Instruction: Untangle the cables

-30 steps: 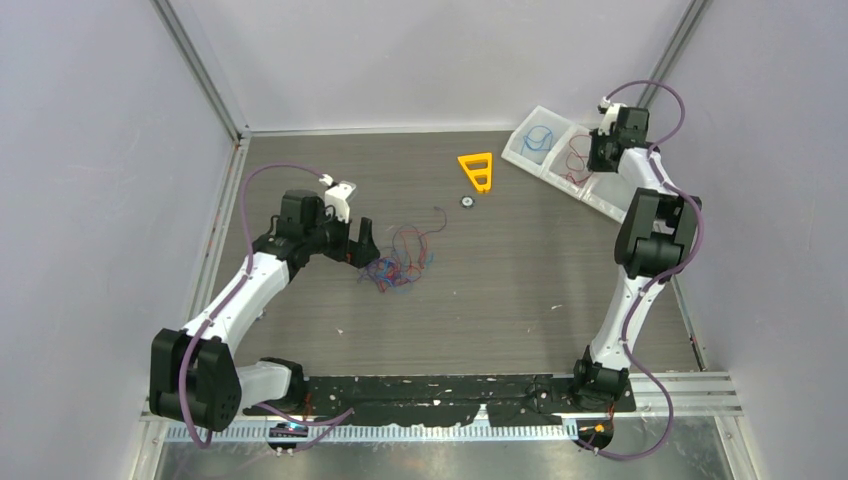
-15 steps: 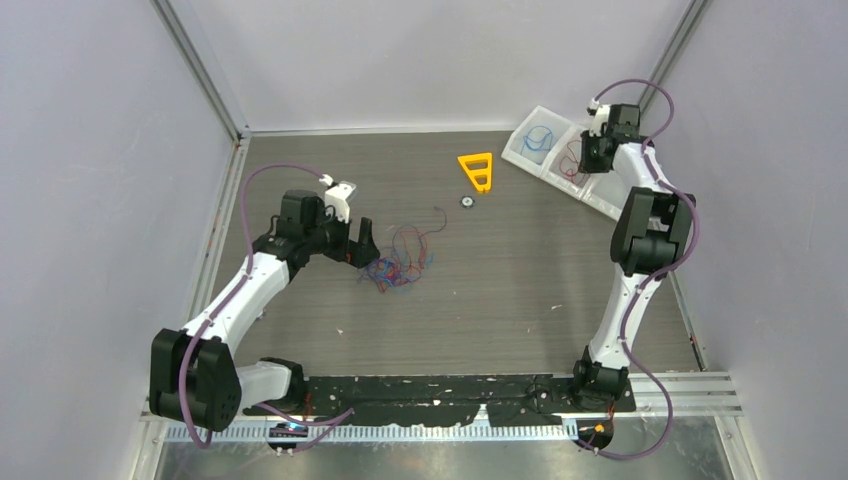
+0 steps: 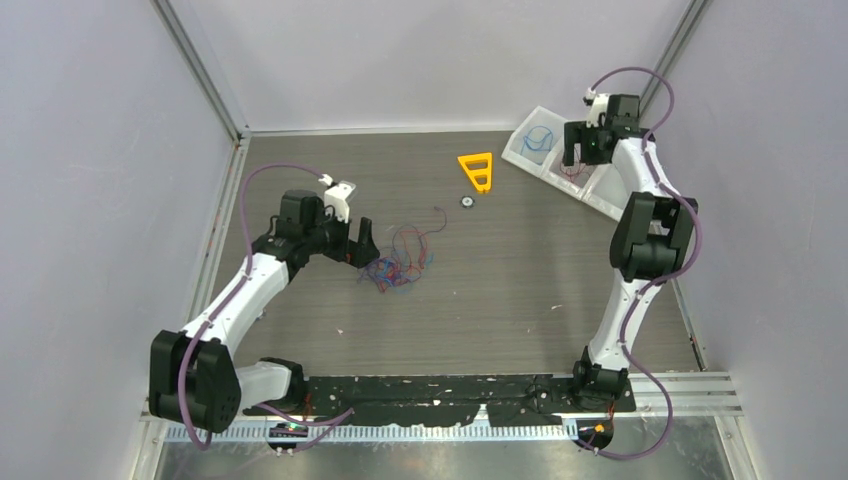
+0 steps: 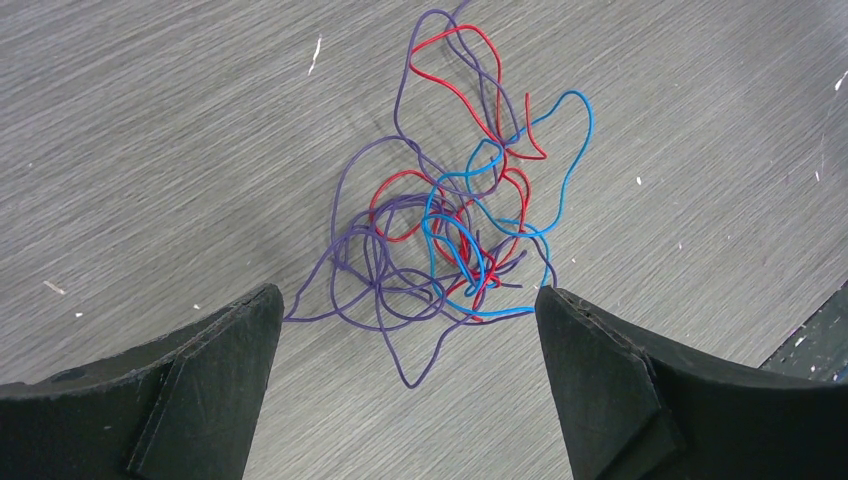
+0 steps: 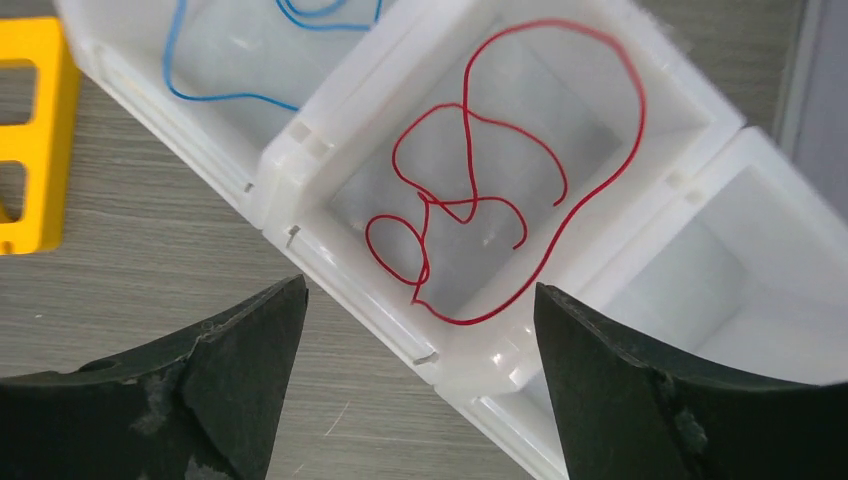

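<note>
Well, the cables (image 3: 400, 262) lay mid-table as a loose red, blue and purple clump, stretched from the left gripper (image 3: 362, 243) toward the far right, where an orange triangle (image 3: 477, 172) sat well apart. That gripper's jaws were spread, flanking the clump's near edge. The right gripper (image 5: 420, 295), jaws spread too, hung over a white tray (image 5: 300, 130) holding a red wire (image 5: 470, 200).

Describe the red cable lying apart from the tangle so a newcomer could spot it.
At the far right corner of the table sits a row of white bins, below the right gripper. The red cable lies looped alone in the middle bin. One neighbouring bin holds a blue cable; the other looks empty.
</note>
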`<act>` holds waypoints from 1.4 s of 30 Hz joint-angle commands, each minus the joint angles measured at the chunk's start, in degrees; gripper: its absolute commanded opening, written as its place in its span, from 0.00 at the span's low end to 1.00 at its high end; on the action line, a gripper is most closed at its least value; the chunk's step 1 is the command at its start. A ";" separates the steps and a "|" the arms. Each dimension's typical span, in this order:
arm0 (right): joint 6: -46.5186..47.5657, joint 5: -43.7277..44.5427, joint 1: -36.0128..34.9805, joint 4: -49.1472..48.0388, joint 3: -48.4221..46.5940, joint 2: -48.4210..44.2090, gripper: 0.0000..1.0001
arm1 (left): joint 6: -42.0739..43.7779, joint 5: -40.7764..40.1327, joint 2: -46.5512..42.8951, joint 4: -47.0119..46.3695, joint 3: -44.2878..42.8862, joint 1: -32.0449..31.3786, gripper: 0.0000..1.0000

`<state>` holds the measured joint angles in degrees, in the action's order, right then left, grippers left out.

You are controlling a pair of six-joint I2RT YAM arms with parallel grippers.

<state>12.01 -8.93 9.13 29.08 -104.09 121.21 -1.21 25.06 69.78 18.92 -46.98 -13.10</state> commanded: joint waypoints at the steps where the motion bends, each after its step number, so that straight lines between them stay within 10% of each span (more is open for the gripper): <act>1: 1.62 -4.50 0.10 -0.40 -1.24 -11.18 0.92 | 1.69 -0.29 -1.96 -0.67 -1.39 0.28 0.99; 10: 7.97 -17.04 -0.21 10.80 -0.26 -17.87 0.95 | 12.04 5.17 4.06 8.79 -7.44 0.23 0.99; 20: 5.36 -29.39 -12.79 19.12 9.47 -22.53 0.92 | 4.16 3.87 11.39 9.95 -9.25 2.50 0.90; 37: -10.88 -23.08 -43.89 -0.80 8.51 -7.69 0.88 | -0.56 6.14 22.44 8.49 -9.40 8.35 0.68; 42: -11.91 -15.37 -49.66 -1.82 5.66 -2.27 0.90 | -1.33 7.03 24.50 7.29 -9.93 8.37 0.47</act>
<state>2.55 -31.33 -36.80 30.92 -94.17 116.49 -1.56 29.80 93.23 27.97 -54.54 -4.75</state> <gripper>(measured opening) 0.887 0.567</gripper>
